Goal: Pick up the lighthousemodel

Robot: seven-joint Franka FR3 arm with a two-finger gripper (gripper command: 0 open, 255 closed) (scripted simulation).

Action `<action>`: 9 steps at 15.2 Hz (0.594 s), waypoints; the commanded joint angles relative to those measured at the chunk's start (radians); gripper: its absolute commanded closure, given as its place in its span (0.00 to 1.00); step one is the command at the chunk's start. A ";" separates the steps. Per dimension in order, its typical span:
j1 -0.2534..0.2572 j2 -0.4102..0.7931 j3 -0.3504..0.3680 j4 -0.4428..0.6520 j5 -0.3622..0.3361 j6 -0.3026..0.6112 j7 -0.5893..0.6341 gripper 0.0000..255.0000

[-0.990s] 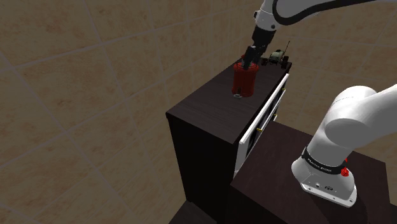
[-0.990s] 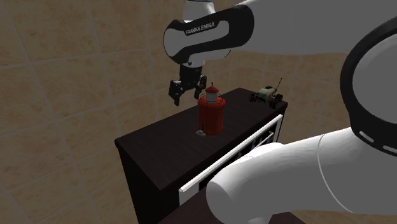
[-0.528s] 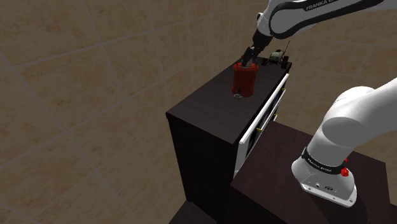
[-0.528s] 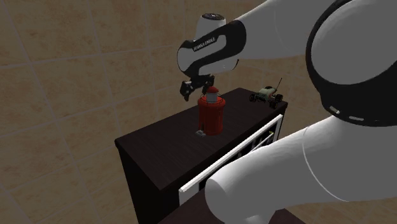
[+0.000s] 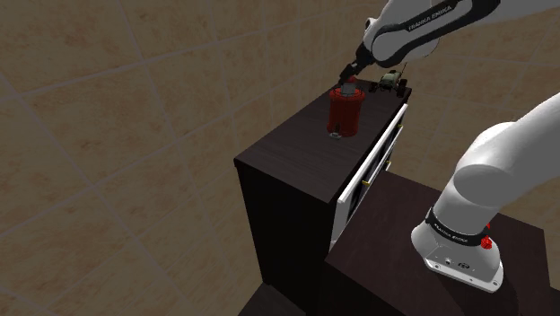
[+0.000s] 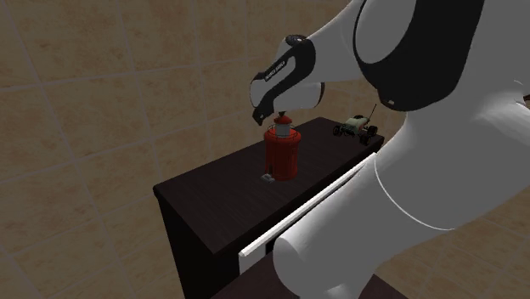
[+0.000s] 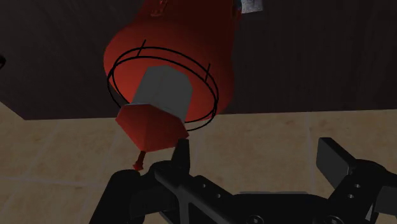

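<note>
The lighthouse model (image 5: pixel 344 111) stands upright on the dark cabinet top (image 5: pixel 301 153). It has a red body, a grey lantern room inside a thin black railing, and a red cone roof. My gripper (image 5: pixel 347 72) hovers just above its tip, tilted. In the second exterior view the lighthouse (image 6: pixel 282 153) sits right under the gripper (image 6: pixel 266 119). In the wrist view the lighthouse (image 7: pixel 167 70) appears from above. My gripper (image 7: pixel 257 156) is open, and the roof lies beside one finger (image 7: pixel 182 154), outside the gap. Nothing is held.
A small green toy car (image 5: pixel 390 83) with an antenna sits at the cabinet's far end. A small white tag (image 5: pixel 334 136) lies at the lighthouse's base. The cabinet's top drawer (image 5: pixel 372 166) with a white front stands slightly pulled out. A tiled wall stands behind the cabinet.
The gripper has risen from beside the lighthouse's top to just over its tip, and the wrist has swung round. The lighthouse has not moved.
</note>
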 commanded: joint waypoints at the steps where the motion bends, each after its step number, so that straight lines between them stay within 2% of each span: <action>1: 0.021 0.073 -0.052 0.032 0.021 0.103 -0.038 0.00; 4: 0.088 0.157 -0.150 0.079 0.085 0.226 -0.115 0.00; 6: 0.180 0.209 -0.254 0.116 0.163 0.300 -0.195 0.00; 7: 0.251 0.232 -0.327 0.137 0.216 0.334 -0.247 0.00; 9: 0.312 0.246 -0.386 0.140 0.253 0.362 -0.283 0.00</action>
